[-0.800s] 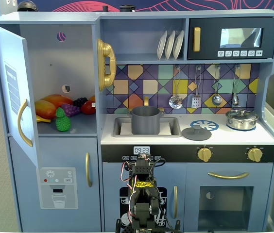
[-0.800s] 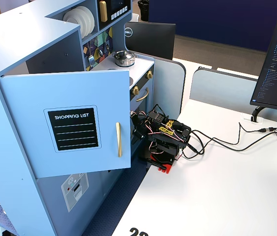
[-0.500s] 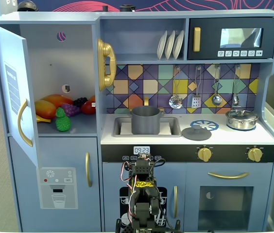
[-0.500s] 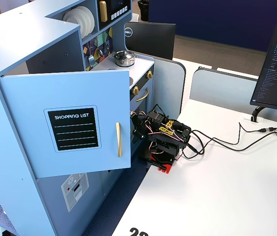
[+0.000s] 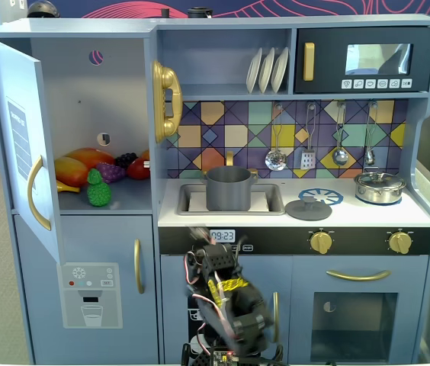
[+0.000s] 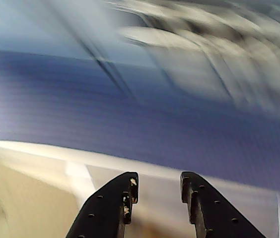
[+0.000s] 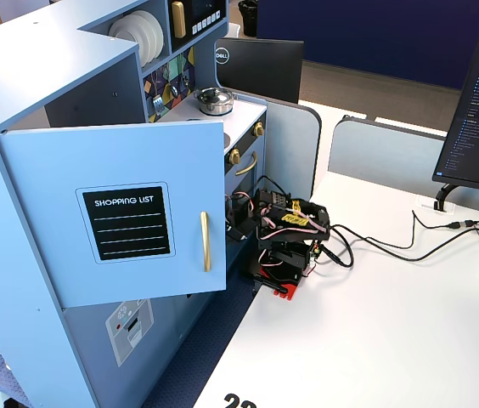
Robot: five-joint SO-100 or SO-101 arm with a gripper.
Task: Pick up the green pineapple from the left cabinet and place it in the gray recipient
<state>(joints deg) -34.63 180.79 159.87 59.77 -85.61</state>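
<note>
The green pineapple (image 5: 98,189) stands at the front of the shelf in the left cabinet (image 5: 93,99). The cabinet door (image 5: 24,145) is swung open; it also shows in a fixed view (image 7: 121,212). The gray recipient (image 5: 228,188) stands in the sink of the toy kitchen. My arm (image 5: 226,297) is folded low in front of the kitchen, well below both, and looks blurred. In the wrist view my gripper (image 6: 159,181) is open and empty, over a blurred pale surface and a blue band. The pineapple and recipient do not show in the wrist view.
Orange fruits (image 5: 78,164), purple grapes (image 5: 112,169) and a red fruit (image 5: 139,168) lie behind the pineapple. A flat gray lid (image 5: 309,207) and a shiny lidded pot (image 5: 379,187) sit on the counter. Cables (image 7: 392,242) and a monitor (image 7: 477,110) are on the white table.
</note>
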